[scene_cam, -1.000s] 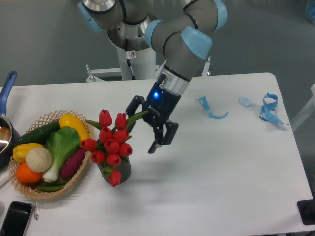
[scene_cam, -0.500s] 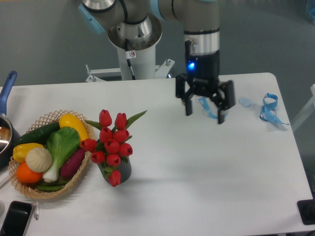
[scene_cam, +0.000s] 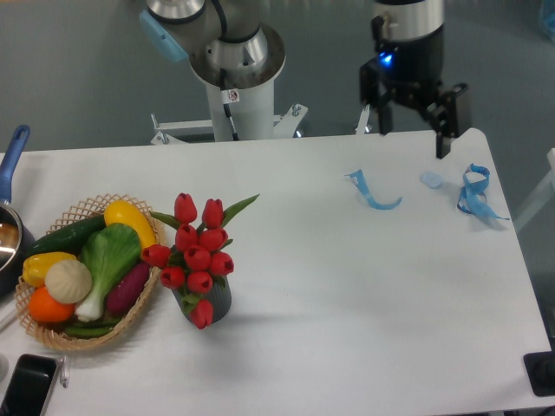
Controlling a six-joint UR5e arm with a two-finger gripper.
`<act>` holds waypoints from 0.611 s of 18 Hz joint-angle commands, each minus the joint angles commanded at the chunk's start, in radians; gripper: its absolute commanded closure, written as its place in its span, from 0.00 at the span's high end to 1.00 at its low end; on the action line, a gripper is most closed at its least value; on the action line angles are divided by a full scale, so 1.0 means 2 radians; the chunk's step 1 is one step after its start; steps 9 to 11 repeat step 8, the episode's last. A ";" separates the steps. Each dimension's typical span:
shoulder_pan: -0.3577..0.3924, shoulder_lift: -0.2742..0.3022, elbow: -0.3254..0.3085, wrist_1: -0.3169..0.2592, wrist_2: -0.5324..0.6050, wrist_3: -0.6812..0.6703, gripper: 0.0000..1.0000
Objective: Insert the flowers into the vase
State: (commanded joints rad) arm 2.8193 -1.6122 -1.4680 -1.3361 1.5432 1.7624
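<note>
The flowers [scene_cam: 196,251], a bunch of red tulips with green leaves, stand in the vase [scene_cam: 211,302], a small dark grey cylinder just right of the wicker basket. Only the vase's lower front shows beneath the blooms. My gripper [scene_cam: 414,137] hangs far off at the back right, above the table's rear edge. It is open, with nothing between its two black fingers.
A wicker basket [scene_cam: 52,334] of toy vegetables sits at the left. A pot with a blue handle [scene_cam: 12,152] is at the far left edge. A black phone [scene_cam: 28,386] lies at the front left. Blue ribbon scraps [scene_cam: 373,192] [scene_cam: 473,192] lie at the back right.
My gripper has let go of the flowers, which stay in the vase, and has moved up and away to the back right of the table.
</note>
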 joint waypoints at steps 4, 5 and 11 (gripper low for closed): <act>0.034 0.000 -0.003 0.001 -0.015 0.037 1.00; 0.041 0.000 -0.005 0.001 -0.024 0.043 1.00; 0.049 0.000 -0.010 0.004 -0.038 0.045 1.00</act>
